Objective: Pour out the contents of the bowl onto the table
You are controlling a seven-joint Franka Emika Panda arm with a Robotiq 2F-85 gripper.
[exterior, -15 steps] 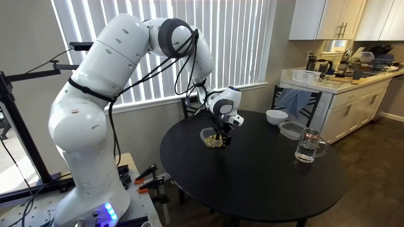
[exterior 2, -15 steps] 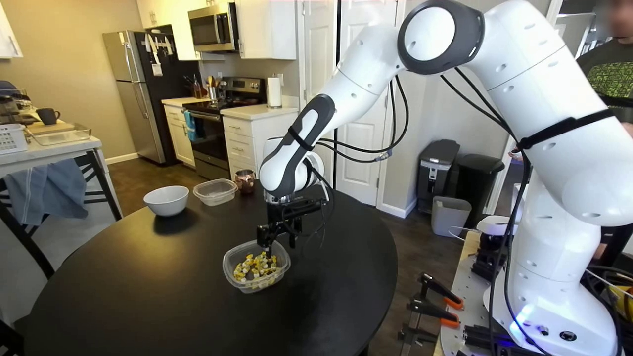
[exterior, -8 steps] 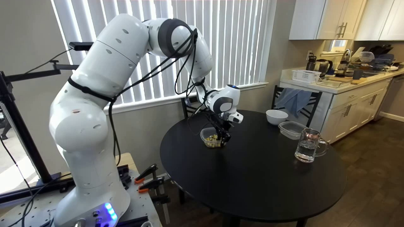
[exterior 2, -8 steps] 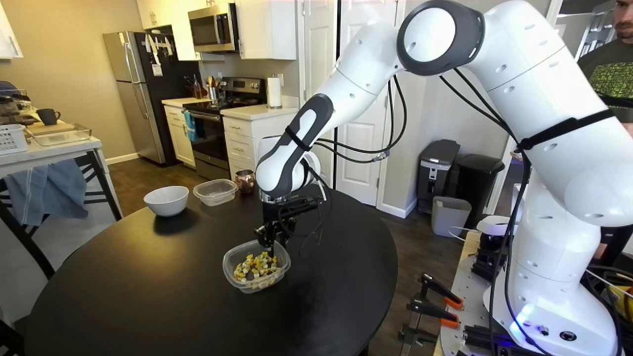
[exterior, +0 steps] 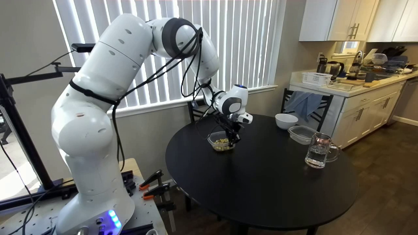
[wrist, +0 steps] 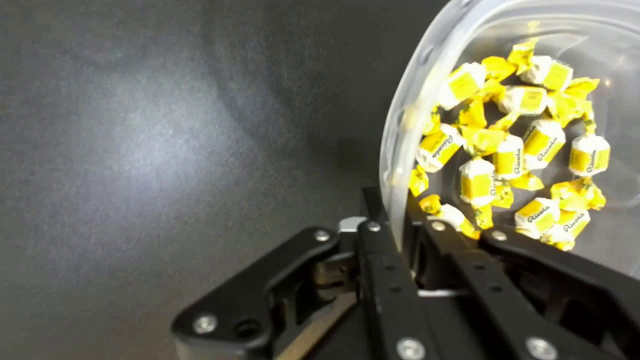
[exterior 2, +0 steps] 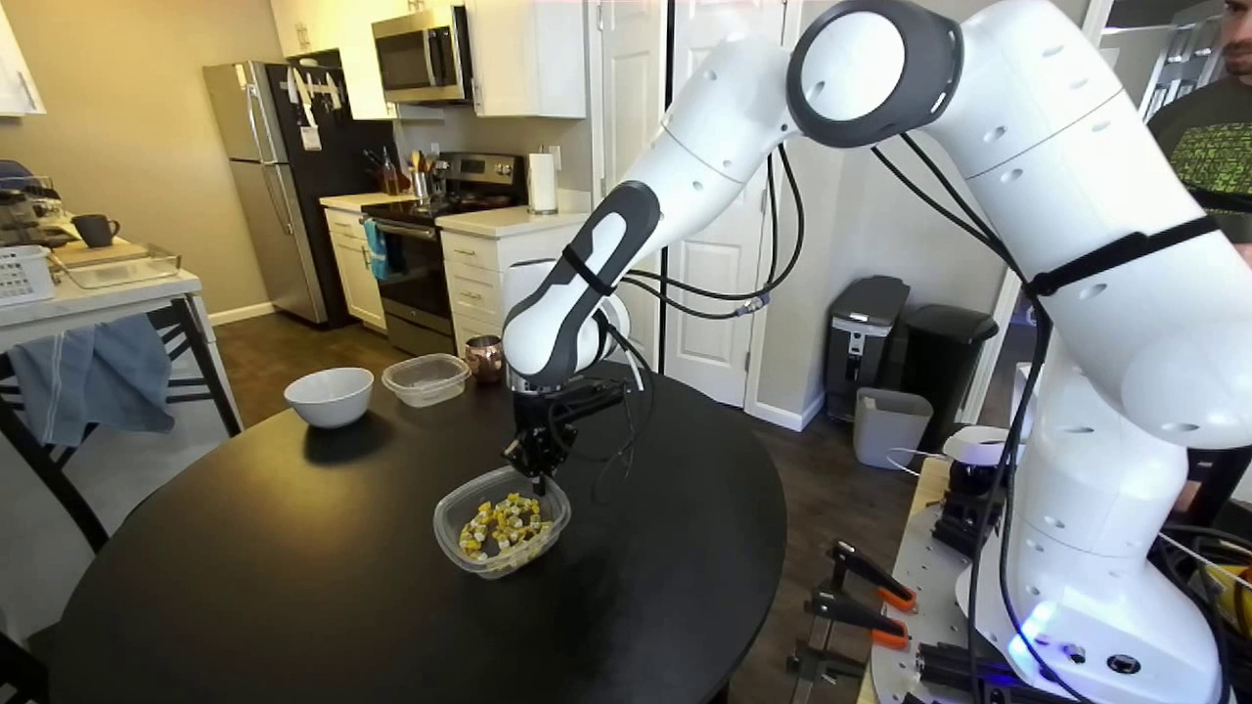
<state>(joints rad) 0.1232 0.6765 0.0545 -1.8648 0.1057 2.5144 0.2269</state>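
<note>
The bowl shows as a clear plastic container (exterior 2: 452,533) on the round black table (exterior 2: 293,606), in both exterior views. Its contents are several yellow-and-white wrapped candies (wrist: 507,155), lying on its bottom. In the wrist view my gripper (wrist: 392,207) straddles the container's wall, one finger outside and one inside. The fingers close on the clear rim (wrist: 397,150), which runs between them. The gripper (exterior 2: 539,483) comes down from above at the container's far side in an exterior view. The container looks close to level.
A white bowl (exterior 2: 330,399), another clear container (exterior 2: 427,381) and a mug (exterior: 317,152) stand on the table away from the gripper. A chair with a blue cloth (exterior: 303,102) is at the table's edge. Loose cables (exterior: 196,94) hang along the arm.
The jaws have come together from wide apart onto the container's wall. The container has shifted slightly, its gripped side a little higher. The candies are still inside.
</note>
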